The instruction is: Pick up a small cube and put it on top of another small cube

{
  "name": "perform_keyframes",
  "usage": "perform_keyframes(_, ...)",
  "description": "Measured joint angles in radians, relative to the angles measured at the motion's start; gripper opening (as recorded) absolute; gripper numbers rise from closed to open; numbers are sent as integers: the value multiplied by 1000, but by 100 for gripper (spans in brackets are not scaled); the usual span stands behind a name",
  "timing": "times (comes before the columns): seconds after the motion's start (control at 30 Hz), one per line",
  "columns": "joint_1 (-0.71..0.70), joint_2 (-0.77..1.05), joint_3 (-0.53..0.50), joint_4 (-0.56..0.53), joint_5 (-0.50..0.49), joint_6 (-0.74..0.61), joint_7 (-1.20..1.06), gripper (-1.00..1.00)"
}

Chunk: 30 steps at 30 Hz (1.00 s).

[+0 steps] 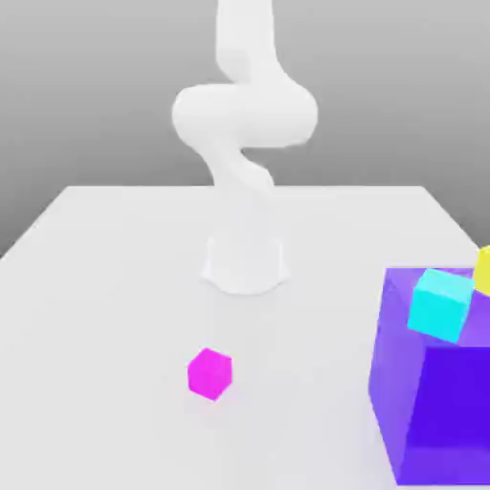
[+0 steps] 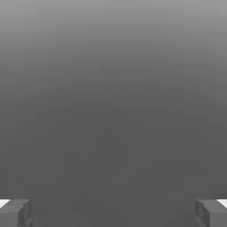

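Smooth white rounded arm on a round white base, grey blocky fingertips.

A simulated tabletop workspace: a plain white table against a flat grey backdrop, with a white robot arm and untextured, brightly coloured blocks.

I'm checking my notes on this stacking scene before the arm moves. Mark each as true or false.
1. The magenta cube lies alone on the white table. True.
2. The cyan cube lies on the table beside the magenta one. False: it is on the big purple block.
3. The claw is open with nothing between its fingers. True.
4. The yellow cube is at the exterior view's left edge. False: it is at the right edge, by the cyan cube.
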Motion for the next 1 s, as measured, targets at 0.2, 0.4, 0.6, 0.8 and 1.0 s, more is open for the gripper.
perform_keyframes(0.2,-48,185,4,-184,9,157,88,0)
perform_keyframes(0.4,-96,376,11,-373,12,317,185,0)
perform_keyframes(0.6,-154,652,18,-571,7,537,303,0)
perform_keyframes(0.8,-155,904,9,-561,3,740,321,0)
perform_keyframes(1.0,-149,970,4,-550,2,795,323,-100)
